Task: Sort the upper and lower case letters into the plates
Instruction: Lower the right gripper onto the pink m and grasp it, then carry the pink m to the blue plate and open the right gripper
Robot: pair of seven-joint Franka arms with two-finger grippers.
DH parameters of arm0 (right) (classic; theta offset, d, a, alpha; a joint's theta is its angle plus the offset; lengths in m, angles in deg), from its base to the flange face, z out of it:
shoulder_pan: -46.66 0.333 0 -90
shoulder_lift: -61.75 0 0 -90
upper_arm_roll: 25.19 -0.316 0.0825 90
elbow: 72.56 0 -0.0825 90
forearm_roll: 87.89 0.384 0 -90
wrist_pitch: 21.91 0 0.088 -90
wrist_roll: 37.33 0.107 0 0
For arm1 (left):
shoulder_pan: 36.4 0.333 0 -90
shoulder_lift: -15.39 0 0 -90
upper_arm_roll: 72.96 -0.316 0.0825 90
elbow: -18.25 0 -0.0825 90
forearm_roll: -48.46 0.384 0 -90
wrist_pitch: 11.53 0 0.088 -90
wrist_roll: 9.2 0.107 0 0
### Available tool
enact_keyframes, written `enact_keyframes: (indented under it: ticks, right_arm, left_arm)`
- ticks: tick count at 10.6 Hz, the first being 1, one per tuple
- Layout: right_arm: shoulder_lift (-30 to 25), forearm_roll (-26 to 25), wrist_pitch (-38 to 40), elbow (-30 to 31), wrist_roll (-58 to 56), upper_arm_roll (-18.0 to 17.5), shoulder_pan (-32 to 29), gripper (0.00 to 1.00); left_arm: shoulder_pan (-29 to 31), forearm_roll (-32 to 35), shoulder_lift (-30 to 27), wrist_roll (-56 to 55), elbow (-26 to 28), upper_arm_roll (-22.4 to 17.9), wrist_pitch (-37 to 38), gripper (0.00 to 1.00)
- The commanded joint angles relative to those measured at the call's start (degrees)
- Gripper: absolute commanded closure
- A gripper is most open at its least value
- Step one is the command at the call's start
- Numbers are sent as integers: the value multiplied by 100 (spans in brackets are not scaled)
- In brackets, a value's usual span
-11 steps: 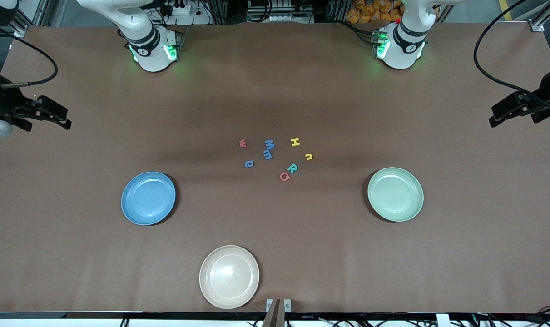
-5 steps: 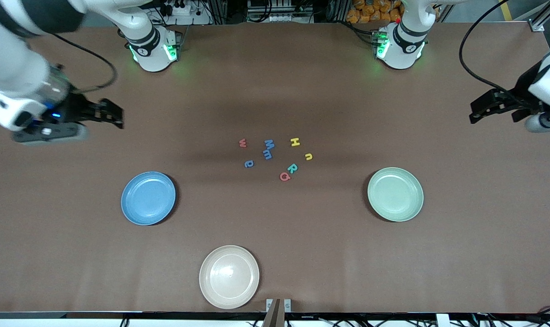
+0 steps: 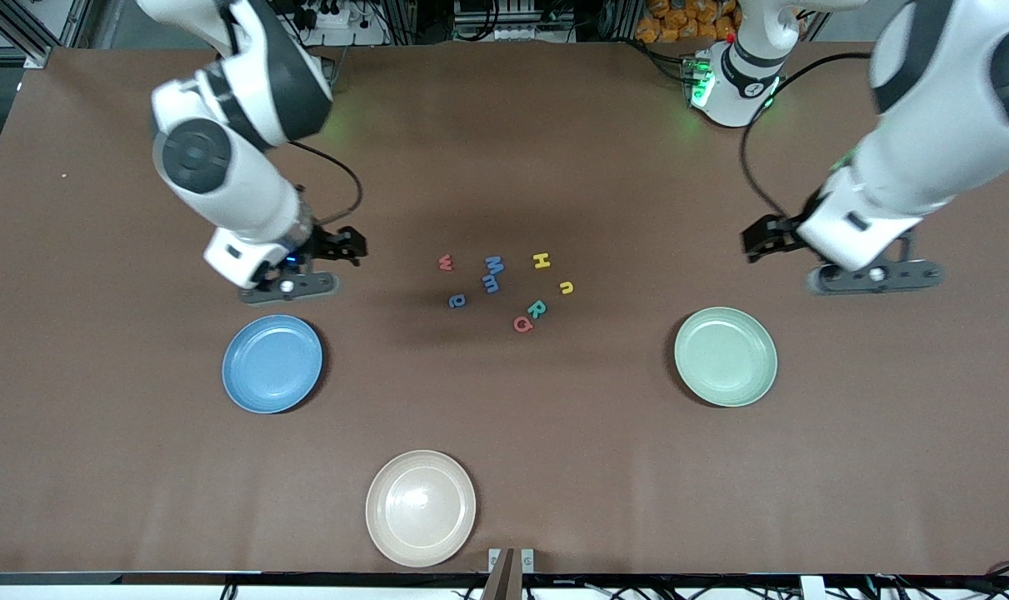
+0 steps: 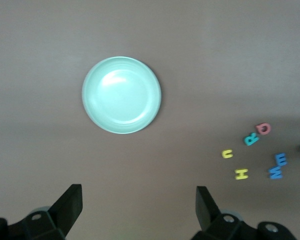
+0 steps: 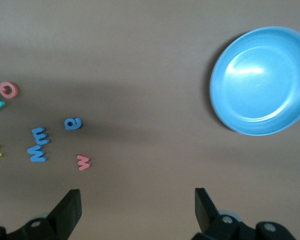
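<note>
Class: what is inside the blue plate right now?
Nothing: the blue plate is bare inside, no part covered. All letters lie on the table.

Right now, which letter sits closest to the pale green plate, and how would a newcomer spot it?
Start at the pale green plate toward the left arm's end of the table, then look to the letter cluster mid-table. On the cluster's edge toward that plate lies a small yellow lowercase n. The other yellow letter, a capital H, is bigger and farther from the front camera.
</note>
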Motion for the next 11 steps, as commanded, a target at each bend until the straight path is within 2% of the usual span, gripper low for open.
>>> enact_keyframes:
  ticks: [1,3,4,6,8,11]
  right_arm:
    - [214,-20,-1090,656,643,-3,481,5]
    - [371,-20,-2385,1441,1066,-20,763,12]
    - [573,-28,-2678,1505,1364,-125,860,15]
    - [855,-37,-3013,1549,1639,-257,887,21]
    - [1048,-54,-3478,1733,1796,-284,1027,34]
    - [1304,-99,-3981,1919,1955,-284,1142,35]
  left_arm:
    - [-487,-13,362,-801,-74,-54,-223,0]
    - [-717,-4,661,-1024,-74,-54,-522,0]
    - [-779,-4,793,-1199,-65,-45,-671,0]
    - [-963,5,1074,-1786,-56,-53,-971,0]
    - [-1025,-4,1294,-2087,-39,-45,-1208,0]
    - [-1122,5,1654,-2553,-30,-45,-1551,0]
